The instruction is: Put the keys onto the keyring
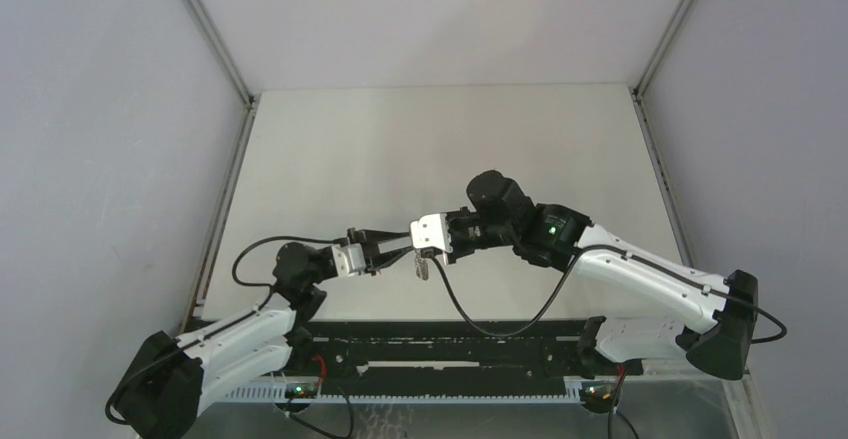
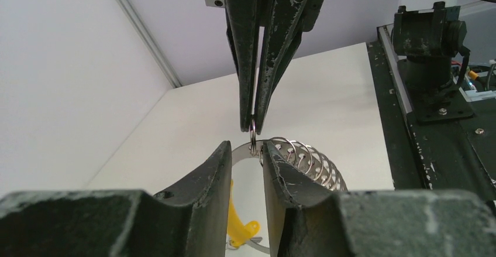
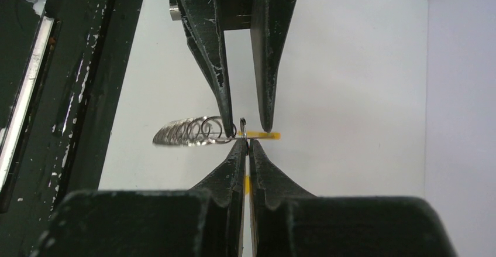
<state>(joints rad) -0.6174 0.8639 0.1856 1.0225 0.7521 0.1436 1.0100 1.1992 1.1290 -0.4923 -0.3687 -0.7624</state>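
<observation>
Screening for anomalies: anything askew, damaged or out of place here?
Nothing spilled or damaged. Oddly, many small wire loops fan like a coil along the keyring rim; the right gripper pinches one, beside the left gripper.

Both arms stretched inward, forearms high, meeting tip to tip. Left gripper (image 2: 245, 147) pointed right, fingers kept narrow gap. Right gripper (image 3: 246, 143) pointed left, fingers pressed almost together, tips just before left tips.

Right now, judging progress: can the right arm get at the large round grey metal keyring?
Probably yes: the right claw, shut on a small silver ring, sits at the rim of the large grey keyring, between the fingers of the left claw; nothing blocks it.
</observation>
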